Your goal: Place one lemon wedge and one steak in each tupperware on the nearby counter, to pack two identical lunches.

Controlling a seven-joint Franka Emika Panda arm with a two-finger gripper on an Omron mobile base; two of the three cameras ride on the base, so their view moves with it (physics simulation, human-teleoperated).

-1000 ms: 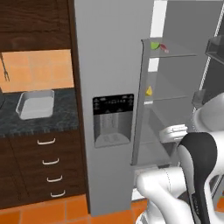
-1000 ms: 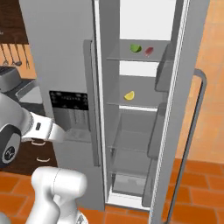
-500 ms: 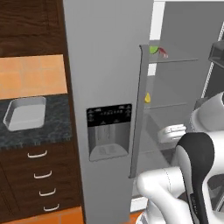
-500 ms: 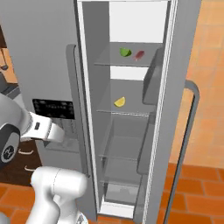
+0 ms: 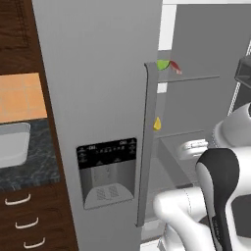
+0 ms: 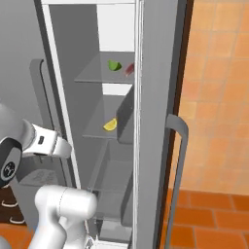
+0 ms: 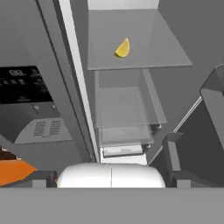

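Observation:
A fridge stands open before me. On its top glass shelf a green lemon wedge (image 5: 162, 64) (image 6: 114, 65) lies beside a red steak (image 5: 175, 67) (image 6: 130, 69). One shelf lower sits a yellow lemon wedge (image 5: 157, 123) (image 6: 110, 125) (image 7: 123, 48), ahead of and above my gripper (image 7: 111, 180) in the hand view. The gripper is open and holds nothing, well short of the shelves. A light-grey tupperware (image 5: 11, 144) rests on the speckled counter (image 5: 34, 169) at the far left, partly cut off by the frame edge.
The closed left fridge door carries a dispenser panel (image 5: 106, 171) and a tall handle (image 5: 147, 147). The open right door (image 6: 155, 121) with its handle (image 6: 176, 165) stands edge-on beside the shelves. Dark drawers (image 5: 19, 200) sit under the counter. Lower fridge shelves and bins (image 7: 124, 131) are bare.
The whole picture has shifted: the base has driven rightward and closer to the fridge, so counter and tupperware slid to the left edge. The food has not moved. The gripper stays open.

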